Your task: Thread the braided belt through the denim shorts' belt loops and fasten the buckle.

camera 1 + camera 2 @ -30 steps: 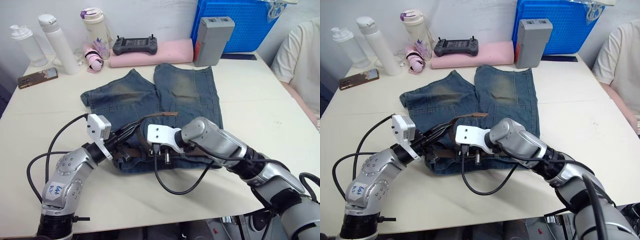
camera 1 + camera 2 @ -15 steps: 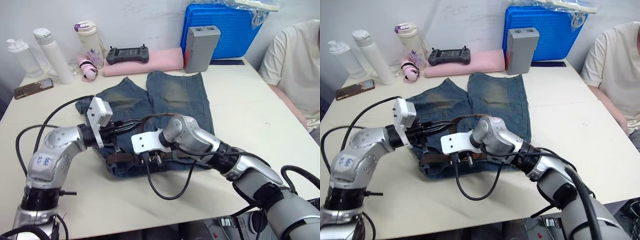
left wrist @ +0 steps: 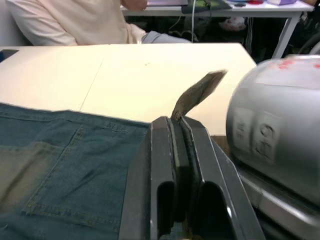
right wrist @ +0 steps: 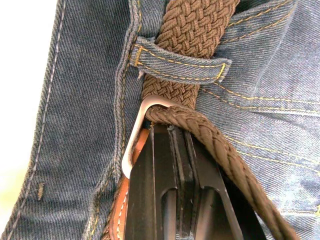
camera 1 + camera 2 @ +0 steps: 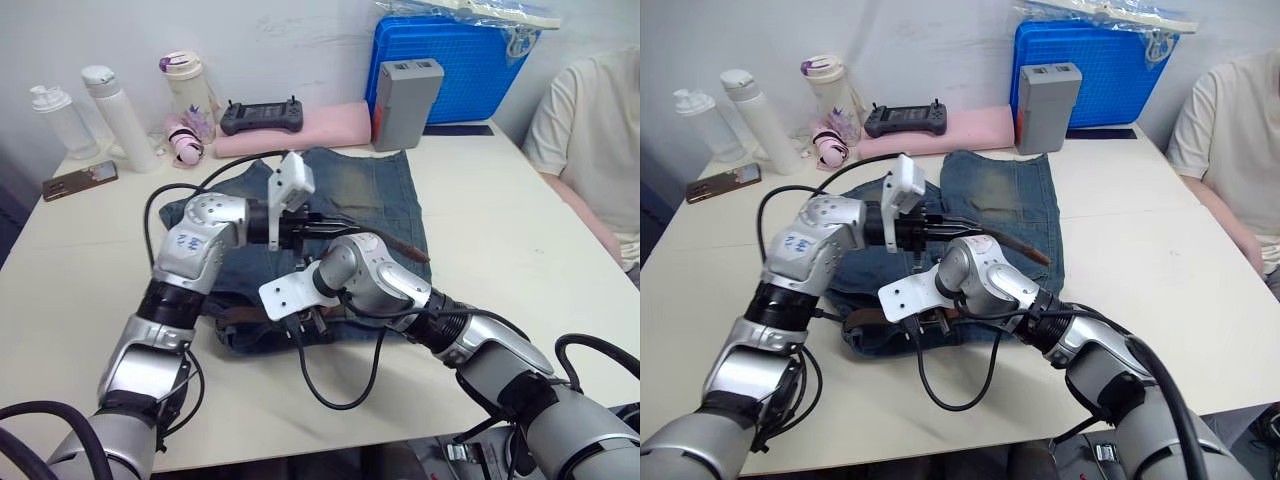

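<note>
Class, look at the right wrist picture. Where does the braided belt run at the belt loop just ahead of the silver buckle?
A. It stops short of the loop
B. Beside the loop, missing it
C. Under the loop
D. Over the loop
C: the braided belt passes beneath the denim belt loop, showing on both sides of it, just beyond the buckle.

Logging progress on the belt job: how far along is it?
Done: the braided belt runs under a belt loop on the denim shorts. In hand: the left gripper pinches the belt tip; the right gripper sits at the buckle. Left: fastening the buckle.
</note>
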Motion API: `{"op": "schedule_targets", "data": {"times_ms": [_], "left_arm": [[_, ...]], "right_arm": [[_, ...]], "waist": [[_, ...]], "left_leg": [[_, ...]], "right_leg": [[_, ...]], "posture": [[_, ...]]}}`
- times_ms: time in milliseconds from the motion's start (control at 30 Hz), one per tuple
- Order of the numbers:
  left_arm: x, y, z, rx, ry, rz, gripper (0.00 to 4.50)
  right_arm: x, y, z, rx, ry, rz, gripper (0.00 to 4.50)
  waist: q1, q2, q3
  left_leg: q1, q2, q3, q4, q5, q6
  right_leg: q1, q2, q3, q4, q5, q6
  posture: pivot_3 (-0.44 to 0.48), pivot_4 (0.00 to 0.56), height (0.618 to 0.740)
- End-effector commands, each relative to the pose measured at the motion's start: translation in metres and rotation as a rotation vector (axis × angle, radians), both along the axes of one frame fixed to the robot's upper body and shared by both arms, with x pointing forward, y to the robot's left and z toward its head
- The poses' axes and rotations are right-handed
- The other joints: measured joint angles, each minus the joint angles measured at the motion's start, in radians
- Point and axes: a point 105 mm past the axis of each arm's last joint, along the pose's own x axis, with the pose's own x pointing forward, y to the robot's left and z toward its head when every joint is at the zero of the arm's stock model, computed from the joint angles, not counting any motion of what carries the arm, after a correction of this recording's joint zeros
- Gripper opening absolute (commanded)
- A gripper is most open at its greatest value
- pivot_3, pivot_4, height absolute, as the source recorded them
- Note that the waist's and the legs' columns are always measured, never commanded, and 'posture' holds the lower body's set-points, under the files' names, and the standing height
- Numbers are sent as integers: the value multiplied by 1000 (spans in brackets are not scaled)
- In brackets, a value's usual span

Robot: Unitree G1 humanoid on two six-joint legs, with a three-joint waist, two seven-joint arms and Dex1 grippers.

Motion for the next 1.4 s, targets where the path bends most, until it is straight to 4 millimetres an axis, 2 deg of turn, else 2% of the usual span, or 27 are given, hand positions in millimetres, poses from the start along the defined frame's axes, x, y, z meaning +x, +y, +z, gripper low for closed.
{"op": "schedule_targets", "data": {"times_ms": [33,200,267,400,467,533,600,633,700,800,867,967,1167,1300,1400], "left_arm": [[-39,-53,104,-262,-348,-223,0],[-45,-69,107,-310,-332,-261,0],[-46,-68,104,-310,-328,-259,0],[-36,-53,95,-295,-321,-182,0],[-19,-18,84,-268,-313,-39,0],[-11,11,75,-244,-305,65,0],[-11,25,71,-233,-297,111,0],[-9,46,60,-210,-277,180,0],[-10,74,44,-172,-248,278,0],[-18,96,24,-130,-215,364,0],[-25,106,10,-111,-194,414,0],[-36,118,-9,-93,-162,490,0],[-51,128,-26,-88,-125,569,0],[-53,130,-25,-100,-118,585,0],[-53,128,-20,-130,-112,587,0]], "right_arm": [[-50,-37,-113,-308,345,-26,17],[-50,-36,-113,-309,339,-21,17],[-50,-36,-113,-308,338,-21,17],[-47,-34,-111,-282,326,-31,17],[-33,-26,-98,-160,268,-63,17],[-22,-23,-85,-68,223,-88,17],[-18,-22,-78,-26,206,-99,17],[-13,-18,-63,63,192,-121,17],[-7,-15,-38,192,166,-147,17],[0,-14,-9,328,118,-178,17],[4,-16,9,414,87,-204,17],[6,-22,38,534,60,-235,17],[-3,-37,90,741,46,-280,17],[-11,-41,103,804,44,-299,17],[-17,-48,94,809,7,-340,17]], "waist": [[8,0,0],[24,1,0],[27,1,0],[27,1,0],[23,1,0],[10,-1,2],[-5,0,7],[-6,1,8],[-12,1,12],[-11,-2,19],[-8,-6,24],[-4,-10,38],[6,-14,54],[9,-15,55],[8,-15,55]], "left_leg": [[0,0,-3,1,0,0],[1,-1,-4,1,0,1],[1,-1,-6,1,0,1],[1,-2,-7,1,0,1],[2,-2,-7,1,0,1],[2,0,-7,0,0,0],[2,1,-7,-1,2,-3],[2,2,-7,-3,2,-4],[2,2,-6,-6,3,-5],[-6,3,-6,-8,4,-7],[-18,3,-6,-4,5,-7],[-26,1,-7,1,4,-6],[-38,1,-8,3,5,-5],[-44,0,-7,3,5,-5],[-47,0,-6,3,5,-5]], "right_leg": [[3,0,0,-1,0,0],[5,0,0,-3,0,0],[6,0,1,-4,0,0],[7,0,0,-4,0,0],[8,0,0,-5,0,0],[7,1,1,-4,0,0],[6,2,1,-4,0,0],[5,2,1,-4,0,-1],[3,3,2,-3,-1,-2],[-9,3,3,0,-2,-3],[-21,3,3,3,-2,-3],[-27,1,3,7,-2,-3],[-37,1,0,7,-2,-3],[-44,0,0,9,-2,-3],[-46,0,-2,9,-2,-3]], "posture": [[0,150,714],[0,150,714],[0,150,714],[0,150,714],[0,150,714],[0,150,714],[0,150,714],[0,150,714],[0,150,714],[0,150,714],[0,150,714],[0,150,714],[0,150,714],[0,150,714],[0,150,714]]}}
